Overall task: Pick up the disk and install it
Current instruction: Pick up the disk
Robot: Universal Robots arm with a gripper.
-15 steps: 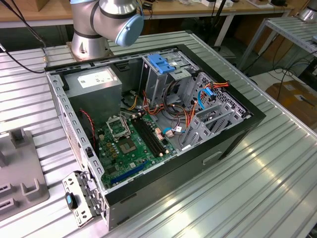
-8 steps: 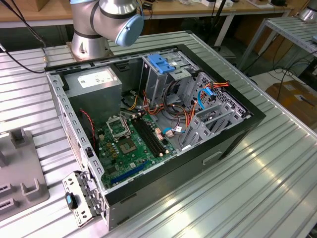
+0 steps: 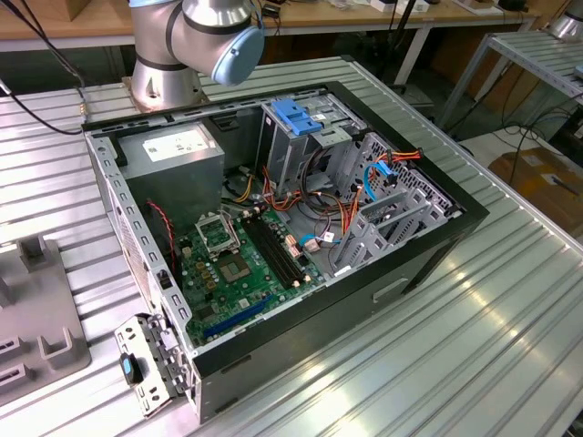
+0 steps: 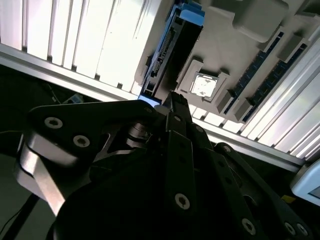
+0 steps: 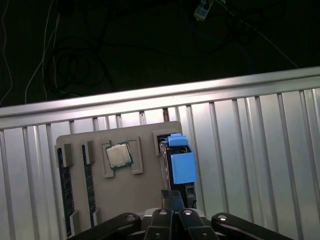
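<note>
**Pincer at the disk's end, drive not yet lifted**

Nearest the lens in the first wrist view is the black pincer (image 5: 172, 196). Its fingers are drawn together with nothing between them, as far as the dim linkage lets me judge, and its tips are just at one end of the disk.

The ribbed aluminium bench (image 3: 474, 346) carries everything. On it in the exterior view lies the open computer case (image 3: 428, 264), with the metal drive cage (image 3: 291, 146) standing inside among loose orange and blue cables. Close beside the case, at the exterior view's left, is the grey parts tray (image 3: 36, 309). The disk (image 5: 182, 167) stands on edge in a slot of that tray, its blue rail facing the wrist camera. Beside it the tray holds two memory sticks (image 5: 64, 190) and a small processor chip (image 5: 119, 156).

The work looks to be at the very start, since the disk is seated in its slot and not gripped.

The main risks, as I judge them:
- A closed pincer coming down here would strike the disk's upper edge instead of straddling it, and could jam the disk in the slot.
- A grip taken only on the smooth plastic rail, or too near one end, could let the drive tilt or slip.
- The cables around the cage could snag the drive on its way in
</note>
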